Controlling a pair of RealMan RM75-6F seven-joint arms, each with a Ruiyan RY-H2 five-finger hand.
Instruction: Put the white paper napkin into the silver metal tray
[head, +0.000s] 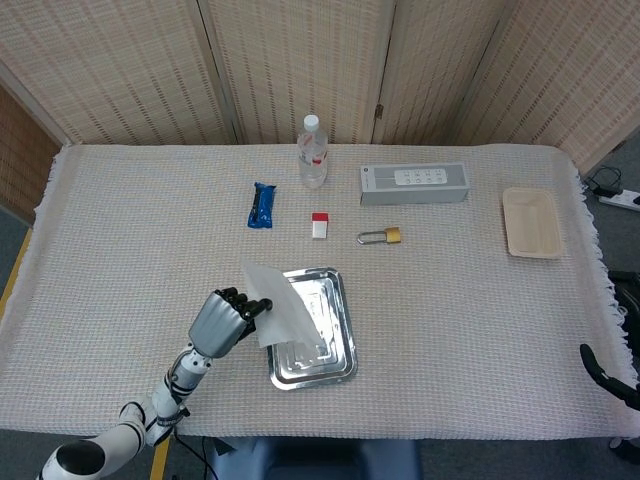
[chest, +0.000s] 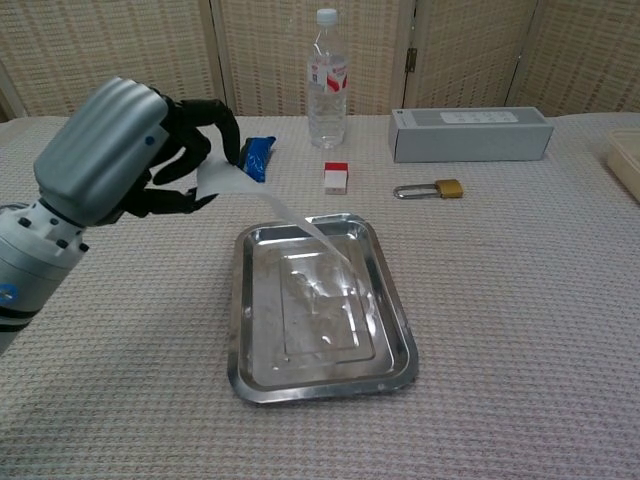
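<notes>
The left hand (chest: 130, 150) is pinching the white paper napkin (chest: 270, 205), which is hanging over the silver metal tray (chest: 400, 345); the right hand (head: 612, 368) is barely showing, its state unclear.

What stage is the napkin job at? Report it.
Done: the left hand has the white paper napkin off the cloth, pinched at one edge. In hand: the sheet hangs over the silver metal tray, its free end reaching down toward the tray floor. Left: lower and release. The right hand sits at the table's edge, barely in view.
</notes>
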